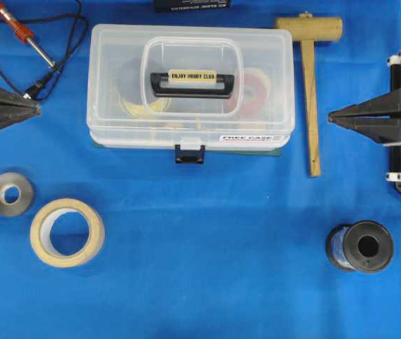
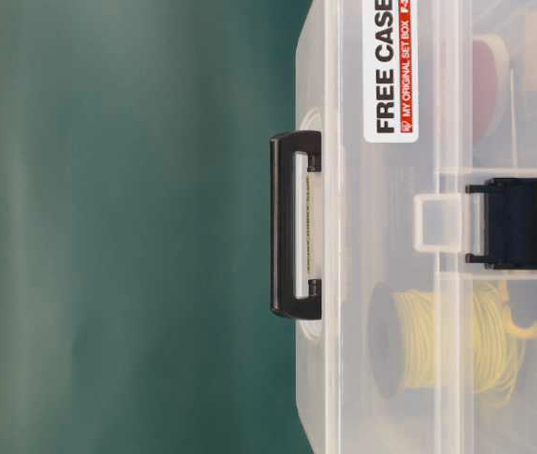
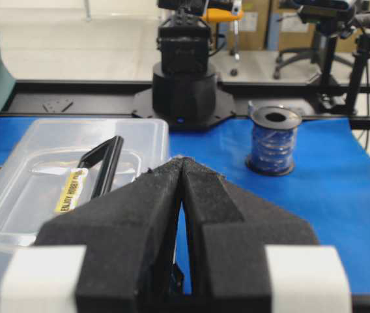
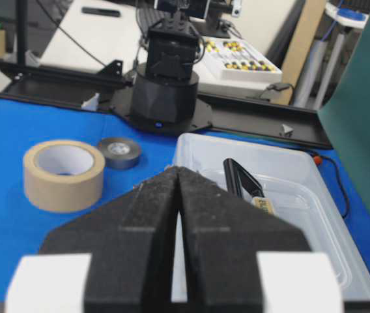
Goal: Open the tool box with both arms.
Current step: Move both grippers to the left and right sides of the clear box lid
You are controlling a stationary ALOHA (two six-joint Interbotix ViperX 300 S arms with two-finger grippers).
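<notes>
Tool box (image 1: 190, 88) sits at 12 o'clock on the blue cloth (image 1: 207, 240), lid down, dark latch (image 1: 189, 152) facing 6. Left gripper (image 1: 37, 108) waits at 9 o'clock, jaws pressed together, holding nothing. Right gripper (image 1: 332, 118) at 3 o'clock, jaws likewise together, clear of the box. Mallet (image 1: 310, 78) lies between box and right gripper.

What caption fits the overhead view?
Closed tool box lies unlatched on blue cloth, both shut grippers, left and right, parked at either side.
</notes>
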